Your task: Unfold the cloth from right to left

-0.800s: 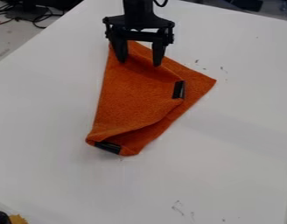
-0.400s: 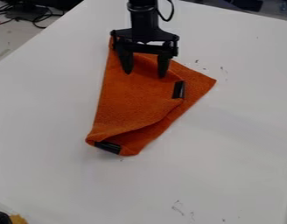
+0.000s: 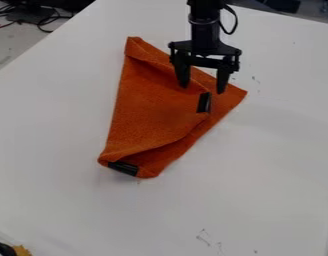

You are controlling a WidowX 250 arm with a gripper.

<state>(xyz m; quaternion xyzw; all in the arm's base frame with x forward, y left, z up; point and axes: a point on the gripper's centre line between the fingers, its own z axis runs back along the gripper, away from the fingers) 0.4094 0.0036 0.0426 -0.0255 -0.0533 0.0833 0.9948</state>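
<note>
Surface carries the orange cloth, folded, one black strip at its lower end, a second strip near its right fold. Above that side hangs the gripper, spread wide, nothing visibly held. Grasp, lift and leftward spread are judged outstanding.

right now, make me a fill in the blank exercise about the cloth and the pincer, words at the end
The cloth is coloured ____.
It lies on a table whose top is ____.
The number of black patches showing on the cloth is ____.
The pincer is not shut but ____.

Missing words: orange; white; two; open
</note>
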